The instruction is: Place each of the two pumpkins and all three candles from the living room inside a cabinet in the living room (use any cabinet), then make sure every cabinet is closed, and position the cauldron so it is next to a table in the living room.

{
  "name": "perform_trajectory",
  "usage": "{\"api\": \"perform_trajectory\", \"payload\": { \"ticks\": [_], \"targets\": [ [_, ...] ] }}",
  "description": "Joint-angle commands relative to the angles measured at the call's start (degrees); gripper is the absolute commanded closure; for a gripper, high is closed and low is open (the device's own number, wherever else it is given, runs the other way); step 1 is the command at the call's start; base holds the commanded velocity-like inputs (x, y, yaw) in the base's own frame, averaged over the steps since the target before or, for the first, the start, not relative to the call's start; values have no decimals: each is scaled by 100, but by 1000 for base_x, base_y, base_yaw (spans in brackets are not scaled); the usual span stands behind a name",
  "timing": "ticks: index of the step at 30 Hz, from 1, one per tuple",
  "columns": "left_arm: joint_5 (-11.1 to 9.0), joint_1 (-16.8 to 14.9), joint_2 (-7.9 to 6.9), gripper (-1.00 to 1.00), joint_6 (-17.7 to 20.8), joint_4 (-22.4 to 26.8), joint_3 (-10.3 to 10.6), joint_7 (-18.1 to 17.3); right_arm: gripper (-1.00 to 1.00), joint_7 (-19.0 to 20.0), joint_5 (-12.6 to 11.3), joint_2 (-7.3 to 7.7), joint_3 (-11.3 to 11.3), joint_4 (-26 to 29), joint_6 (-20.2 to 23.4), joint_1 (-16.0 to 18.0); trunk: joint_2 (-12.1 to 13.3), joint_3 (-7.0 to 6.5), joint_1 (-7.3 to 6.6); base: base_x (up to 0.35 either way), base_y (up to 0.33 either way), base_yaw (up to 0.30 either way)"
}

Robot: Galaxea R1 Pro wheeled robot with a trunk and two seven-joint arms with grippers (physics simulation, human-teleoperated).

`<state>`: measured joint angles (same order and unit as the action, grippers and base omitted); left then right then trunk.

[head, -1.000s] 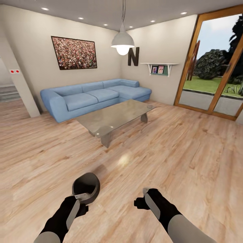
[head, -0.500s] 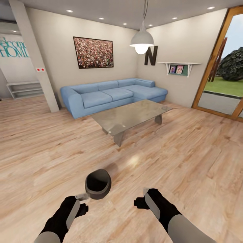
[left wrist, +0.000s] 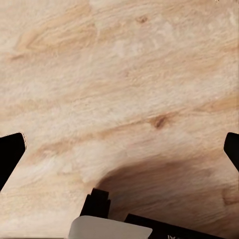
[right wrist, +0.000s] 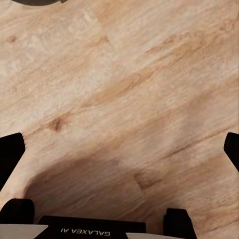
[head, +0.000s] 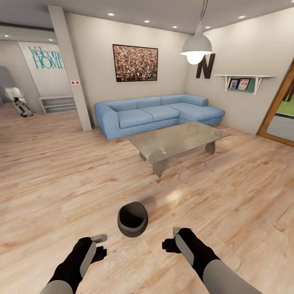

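I have the cauldron (head: 132, 219) sitting upright on the wooden floor (head: 57, 171) just ahead of me, mouth up, between my two arms and a little nearer the left one, touching neither. The table (head: 179, 139) stands further on, well apart from the cauldron, its near corner pointing my way, with the blue sofa (head: 157, 112) behind its far edge. My left gripper (left wrist: 119, 144) hangs over bare boards with its fingers spread wide and nothing between them; from the head camera I see it (head: 99, 241) low beside the pot. My right gripper (right wrist: 119, 144) is likewise wide apart and empty above the floor, and a dark rim of the cauldron (right wrist: 37, 2) just clips the edge of its wrist camera
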<state>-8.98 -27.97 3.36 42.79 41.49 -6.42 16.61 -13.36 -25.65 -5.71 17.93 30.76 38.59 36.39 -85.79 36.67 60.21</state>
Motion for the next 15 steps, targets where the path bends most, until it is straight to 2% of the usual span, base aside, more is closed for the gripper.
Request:
{"api": "perform_trajectory", "payload": {
  "ticks": [1, 15],
  "targets": [
    [1, 1, -1, -100, 1, 0, 0, 0, -100, 0, -1, 0, 0, 0, 0, 0, 0, 2, 0, 0, 0, 286],
    [1, -3, -2, -100, 1, 0, 0, 0, -100, 0, 2, 8, 0, 0, -99, 0, 0, 33, 0, 0, 0, 275]
  ]
}}
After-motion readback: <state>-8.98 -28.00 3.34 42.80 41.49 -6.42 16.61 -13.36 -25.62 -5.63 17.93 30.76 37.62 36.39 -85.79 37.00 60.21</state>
